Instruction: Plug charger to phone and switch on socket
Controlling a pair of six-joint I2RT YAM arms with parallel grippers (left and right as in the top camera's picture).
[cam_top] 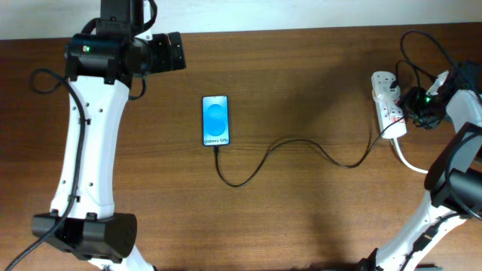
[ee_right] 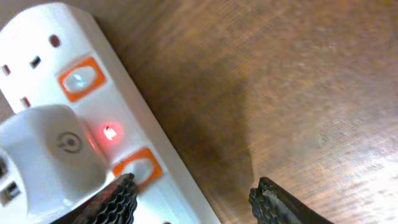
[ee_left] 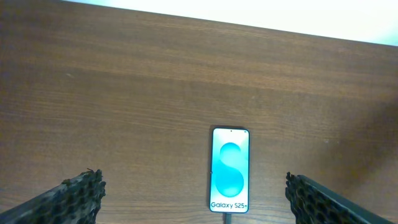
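The left gripper hangs with jaws wide apart, and the Galaxy S25+ phone lies just ahead of it, nearer to the finger on the view's right, the black charger cable meeting its lower edge. The right gripper is also spread wide, one finger at the white power strip just by an orange-framed switch, where a small red light glows beside a white adapter

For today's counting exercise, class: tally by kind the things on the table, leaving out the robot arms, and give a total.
Phone: 1
Black charger cable: 1
White power strip: 1
White adapter: 1
Total: 4
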